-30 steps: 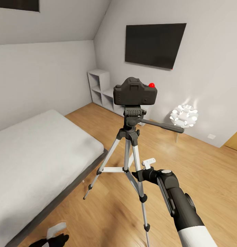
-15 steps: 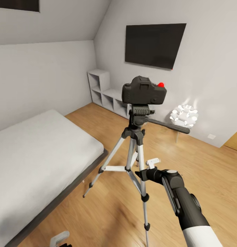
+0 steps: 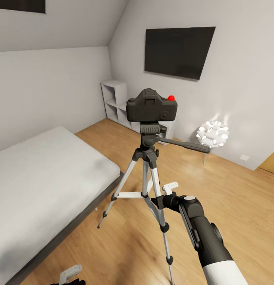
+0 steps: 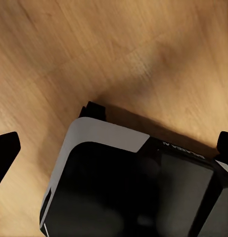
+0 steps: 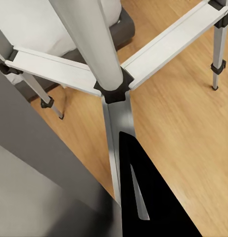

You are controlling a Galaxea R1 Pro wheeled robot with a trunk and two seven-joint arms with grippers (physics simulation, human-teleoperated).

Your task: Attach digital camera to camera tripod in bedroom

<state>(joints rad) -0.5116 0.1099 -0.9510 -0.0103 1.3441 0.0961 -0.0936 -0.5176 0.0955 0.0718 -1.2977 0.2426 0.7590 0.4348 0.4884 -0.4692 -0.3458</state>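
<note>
The black digital camera (image 3: 151,106) with its red button (image 3: 171,97) sits on the head of the camera tripod (image 3: 149,158), and the pan handle (image 3: 186,145) sticks out to the right. My right gripper (image 3: 162,196) is at the tripod's near leg, just below the brace hub, and appears shut on that leg. In the right wrist view the silver centre column (image 5: 89,39), the black hub (image 5: 114,90) and one black finger (image 5: 143,197) are close up. My left gripper (image 3: 69,275) hangs low over the floor, its black fingertips (image 4: 5,153) far apart and holding nothing.
A grey bed with a white mattress (image 3: 42,178) stands just left of the tripod. On the far wall are a black TV (image 3: 178,51), a white cube shelf (image 3: 117,105) and a glowing white lamp (image 3: 212,133). My own dark base (image 4: 133,187) lies under the left gripper.
The tripod's top and the camera swayed right, then back left, and my right gripper went with them. The tripod's feet stayed put. My left gripper sank lower in the head view.
</note>
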